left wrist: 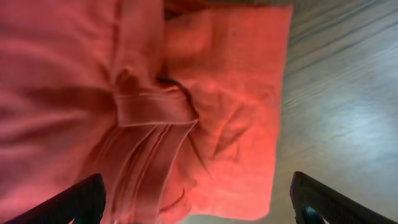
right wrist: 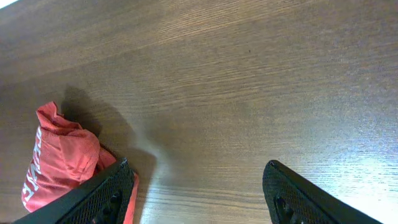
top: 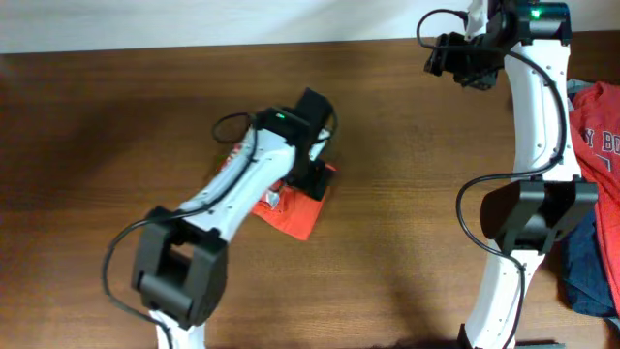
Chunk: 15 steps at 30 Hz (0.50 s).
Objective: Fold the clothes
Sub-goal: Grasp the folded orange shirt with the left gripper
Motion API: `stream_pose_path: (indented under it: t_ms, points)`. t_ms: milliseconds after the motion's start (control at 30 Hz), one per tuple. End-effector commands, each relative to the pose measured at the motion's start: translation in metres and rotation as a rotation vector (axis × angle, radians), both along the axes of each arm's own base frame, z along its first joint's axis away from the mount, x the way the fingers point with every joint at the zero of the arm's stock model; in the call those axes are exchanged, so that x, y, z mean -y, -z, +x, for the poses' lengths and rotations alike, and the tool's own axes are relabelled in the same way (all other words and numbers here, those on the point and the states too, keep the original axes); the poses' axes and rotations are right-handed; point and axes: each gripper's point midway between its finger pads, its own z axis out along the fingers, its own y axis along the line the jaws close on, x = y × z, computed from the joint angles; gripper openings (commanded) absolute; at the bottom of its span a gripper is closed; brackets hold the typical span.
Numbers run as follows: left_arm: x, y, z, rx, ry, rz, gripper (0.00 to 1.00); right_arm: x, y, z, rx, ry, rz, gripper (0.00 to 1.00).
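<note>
The orange-red T-shirt [top: 291, 210] lies folded into a small bundle on the table's middle left, white lettering and a small white tag showing. My left gripper [top: 315, 179] hovers right over it, open; the left wrist view is filled with the shirt's folded cloth [left wrist: 205, 118] between the spread fingers [left wrist: 199, 202]. My right gripper [top: 463, 60] is open and empty, raised at the back right, far from the shirt. In the right wrist view the shirt [right wrist: 59, 158] shows at the lower left beside the open fingers [right wrist: 196, 193].
A pile of other clothes, a red one with lettering [top: 599, 136] and a navy one [top: 586, 267], lies at the table's right edge beside the right arm's base. Bare wooden tabletop [top: 407, 194] lies between the arms.
</note>
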Motion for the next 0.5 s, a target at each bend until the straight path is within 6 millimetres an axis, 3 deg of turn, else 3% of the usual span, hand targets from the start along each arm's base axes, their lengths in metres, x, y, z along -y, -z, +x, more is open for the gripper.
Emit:
stream_pose_path:
  t_ms: [0,133,267,333,467]
  points:
    - [-0.015,0.027,0.005,0.001,-0.023,0.13,0.95,-0.001,-0.006,-0.004,0.006,-0.014,0.006,0.71]
    - [-0.017,0.056,0.003,-0.051,-0.02,0.164,0.95,-0.001,-0.006,-0.004,0.006,-0.014,0.006,0.71]
    - [-0.018,0.073,0.003,-0.074,-0.021,0.179,0.93,-0.001,-0.006,-0.004,0.006,-0.014,0.006,0.71]
    - [-0.02,0.075,0.004,-0.075,-0.028,0.178,0.84,-0.001,-0.006,-0.004,0.006,-0.014,0.006,0.71]
    - [-0.033,0.075,0.012,-0.07,-0.118,0.17,0.49,-0.001,-0.006,-0.004,0.005,-0.016,0.005,0.71]
